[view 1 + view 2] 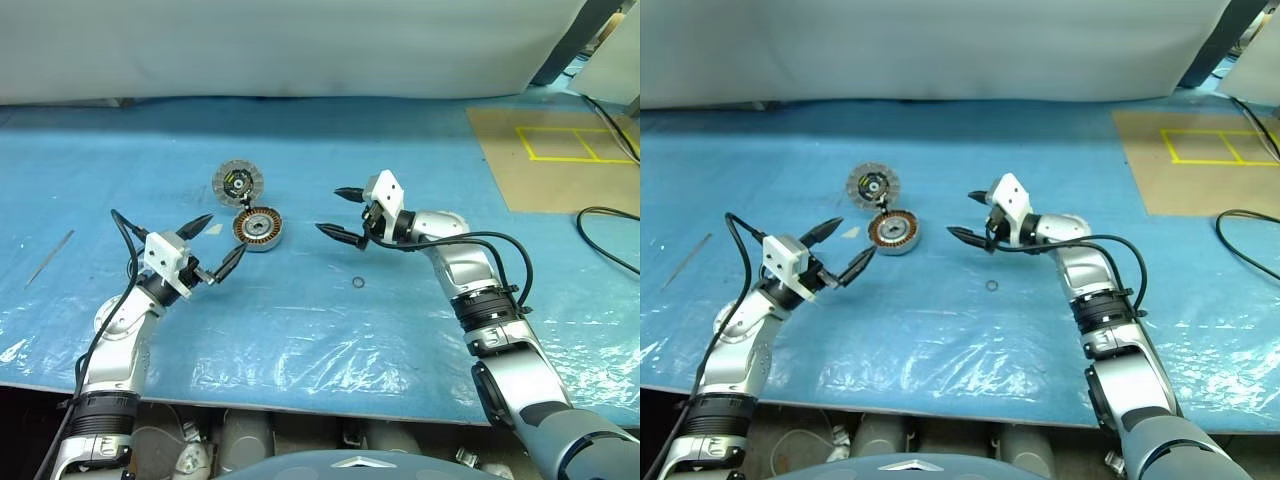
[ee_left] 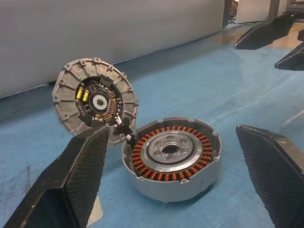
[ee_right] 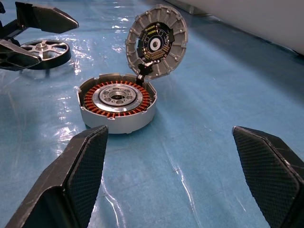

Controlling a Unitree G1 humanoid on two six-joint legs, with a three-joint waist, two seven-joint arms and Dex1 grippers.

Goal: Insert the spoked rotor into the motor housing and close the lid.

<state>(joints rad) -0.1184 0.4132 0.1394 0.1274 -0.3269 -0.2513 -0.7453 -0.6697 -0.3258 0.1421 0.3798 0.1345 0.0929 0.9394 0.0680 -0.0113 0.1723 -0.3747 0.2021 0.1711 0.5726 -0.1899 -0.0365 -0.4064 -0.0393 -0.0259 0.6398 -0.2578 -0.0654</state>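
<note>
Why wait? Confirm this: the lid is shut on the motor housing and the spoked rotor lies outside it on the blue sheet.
No. The lid stands open, tipped up at the rim of the motor housing, as the left wrist view shows. The spoked rotor does lie outside it on the sheet.

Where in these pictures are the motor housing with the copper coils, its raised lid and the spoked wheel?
motor housing [image 3: 118,118]: right wrist view, on its grey outer wall.
lid [image 2: 66,90]: left wrist view, on its grey segmented ring.
spoked rotor [image 3: 57,56]: right wrist view, on its dark rim.
</note>
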